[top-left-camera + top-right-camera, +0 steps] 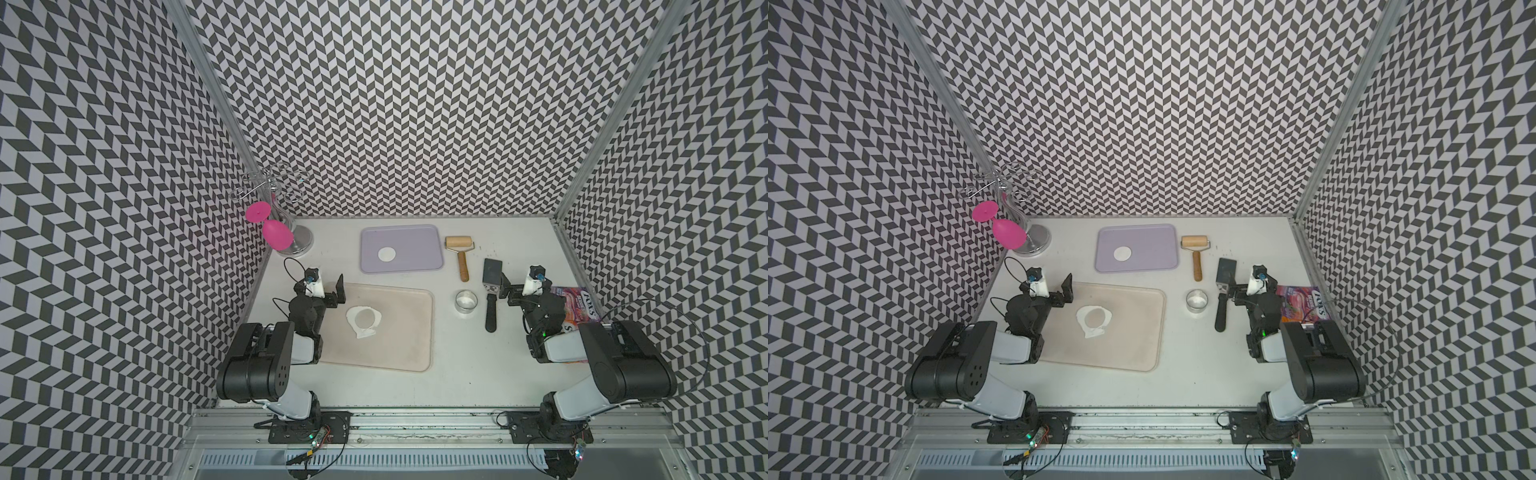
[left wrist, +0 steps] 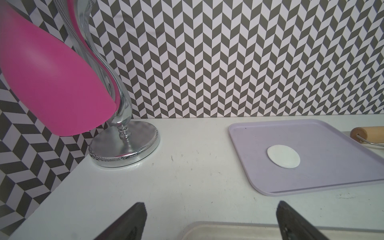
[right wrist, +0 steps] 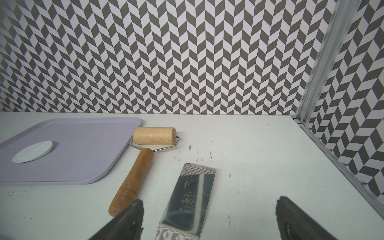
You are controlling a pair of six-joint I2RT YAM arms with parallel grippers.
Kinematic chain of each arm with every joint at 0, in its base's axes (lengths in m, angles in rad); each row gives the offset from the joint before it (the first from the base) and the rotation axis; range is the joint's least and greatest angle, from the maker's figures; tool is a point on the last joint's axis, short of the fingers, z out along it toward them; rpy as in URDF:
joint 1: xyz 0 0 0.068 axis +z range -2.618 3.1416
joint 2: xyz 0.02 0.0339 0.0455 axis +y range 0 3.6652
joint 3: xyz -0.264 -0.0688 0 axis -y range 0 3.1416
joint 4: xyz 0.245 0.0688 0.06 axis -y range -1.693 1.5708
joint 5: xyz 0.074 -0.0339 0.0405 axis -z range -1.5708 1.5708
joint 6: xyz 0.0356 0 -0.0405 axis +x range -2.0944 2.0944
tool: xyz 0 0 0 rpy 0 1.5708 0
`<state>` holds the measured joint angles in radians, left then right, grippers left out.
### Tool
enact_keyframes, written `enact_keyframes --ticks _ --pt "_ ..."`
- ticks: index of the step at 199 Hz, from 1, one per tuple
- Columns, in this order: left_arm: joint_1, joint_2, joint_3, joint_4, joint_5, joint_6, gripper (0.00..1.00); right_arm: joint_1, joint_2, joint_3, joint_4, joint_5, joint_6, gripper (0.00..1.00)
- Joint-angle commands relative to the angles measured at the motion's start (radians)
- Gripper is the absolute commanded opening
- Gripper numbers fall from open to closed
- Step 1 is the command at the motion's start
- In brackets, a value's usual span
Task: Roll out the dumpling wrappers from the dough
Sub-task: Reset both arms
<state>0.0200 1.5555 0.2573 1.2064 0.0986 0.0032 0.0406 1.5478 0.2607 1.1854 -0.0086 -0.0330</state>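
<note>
I'm holding my left pincer (image 2: 211, 216) and right pincer (image 3: 209, 209) wide, empty. The wrapper (image 1: 386, 254) is lying on the lilac tray (image 1: 415, 239); the holed dough (image 1: 365, 333) on the beige tray (image 1: 409, 332) is risking tearing if pinched.

Round wrapper (image 1: 387, 254) lies on lilac tray (image 1: 417, 237); holed dough (image 1: 365, 333) on beige tray (image 1: 407, 336).

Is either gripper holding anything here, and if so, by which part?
Nothing is held. The left gripper and the right gripper both stand open and empty; the spatula lies on the table near the right one, ungripped.
</note>
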Motion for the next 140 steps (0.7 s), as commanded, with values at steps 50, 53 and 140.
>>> enact_keyframes --ticks 50,53,140 --pt "-0.002 -0.008 0.014 0.003 -0.006 0.005 1.0 -0.008 -0.012 0.014 0.028 0.001 0.01 1.0" --pt "-0.003 -0.008 0.014 0.002 -0.005 0.005 1.0 -0.008 -0.012 0.014 0.028 0.001 0.009 1.0" --pt "-0.003 -0.007 0.014 0.003 -0.006 0.005 1.0 0.013 -0.002 0.013 0.042 0.062 0.008 1.0"
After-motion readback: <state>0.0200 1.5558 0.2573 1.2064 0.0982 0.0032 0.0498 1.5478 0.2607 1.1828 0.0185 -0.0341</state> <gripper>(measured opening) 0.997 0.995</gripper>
